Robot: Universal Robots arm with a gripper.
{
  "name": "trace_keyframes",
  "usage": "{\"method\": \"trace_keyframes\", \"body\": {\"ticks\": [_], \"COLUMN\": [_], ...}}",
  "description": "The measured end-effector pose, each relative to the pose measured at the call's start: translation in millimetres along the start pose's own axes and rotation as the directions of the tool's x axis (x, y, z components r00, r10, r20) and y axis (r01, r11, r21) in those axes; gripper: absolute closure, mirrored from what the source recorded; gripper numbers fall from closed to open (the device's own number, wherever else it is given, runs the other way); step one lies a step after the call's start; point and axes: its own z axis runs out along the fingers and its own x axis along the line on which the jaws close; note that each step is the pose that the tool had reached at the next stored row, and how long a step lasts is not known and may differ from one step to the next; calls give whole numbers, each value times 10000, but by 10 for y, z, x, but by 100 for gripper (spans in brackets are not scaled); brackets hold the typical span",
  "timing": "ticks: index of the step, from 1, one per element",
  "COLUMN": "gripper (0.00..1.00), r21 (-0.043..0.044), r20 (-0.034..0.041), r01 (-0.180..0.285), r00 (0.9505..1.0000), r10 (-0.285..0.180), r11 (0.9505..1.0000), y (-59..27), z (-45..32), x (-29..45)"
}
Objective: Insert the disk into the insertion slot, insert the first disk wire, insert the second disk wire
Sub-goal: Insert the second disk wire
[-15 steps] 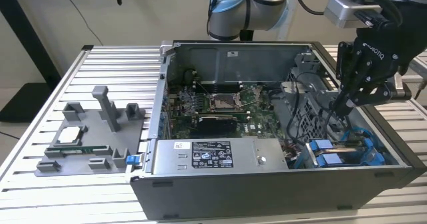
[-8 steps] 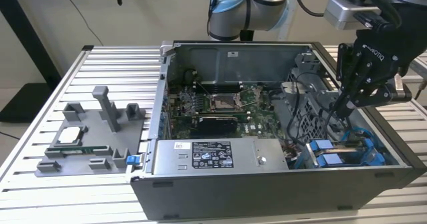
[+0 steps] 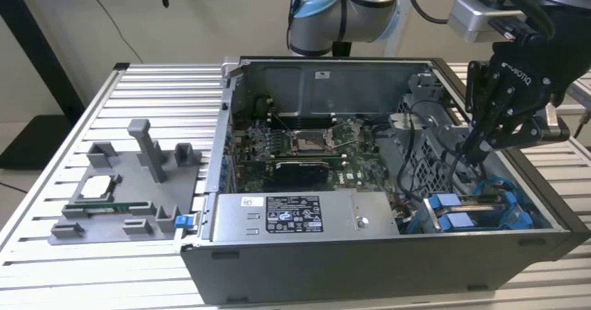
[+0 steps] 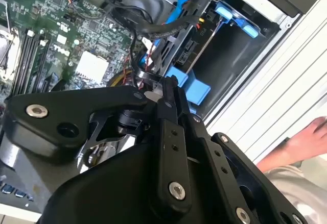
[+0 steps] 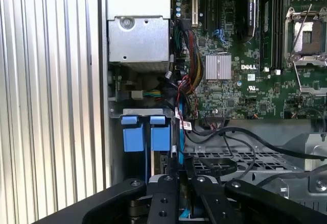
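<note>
Exterior view first: the open computer case (image 3: pixel 388 254) sits on the slatted worktop (image 3: pixel 111 282), and the gripper (image 3: pixel 480 147) reaches down into the corner on the exterior view's right, just above the blue-tabbed insertion slot (image 3: pixel 471 213). Blue carrier tabs and a blue cable (image 3: pixel 503 185) sit in that bay, so I judge the disk is already seated there, though its metal face is hard to make out. Second wrist view: the jaws look drawn together, pinching something small at their tips near a black wire bundle (image 4: pixel 153 27), but what they hold I cannot tell; the disk (image 4: pixel 202 45) stands edge-on in the bay with blue tabs beside it, and a person's hand (image 4: pixel 311 137) rests outside the case. First wrist view: two blue tabs (image 5: pixel 146 132) mark the filled slot, with the gripper directly over the wiring beside them. Whether either wire is plugged in yet is unclear.
</note>
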Motion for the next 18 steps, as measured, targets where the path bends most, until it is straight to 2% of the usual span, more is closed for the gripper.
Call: {"method": "trace_keyframes", "body": {"ticks": [2, 6, 9, 13, 18], "gripper": [100, 100, 100, 100, 100], "r21": [16, 58, 124, 213, 235], "r20": [-25, -144, -230, -238, -238], "r01": [0, -1, -3, -1, -1], "r00": [10000, 9999, 9997, 9997, 9997], "r10": [0, 2, 6, 6, 7], "r11": [10000, 10000, 9999, 9998, 9997], "y": [0, 0, 1, -1, -1], "z": [10, 39, 69, 134, 207], "x": [0, 0, 0, 4, 22]}}
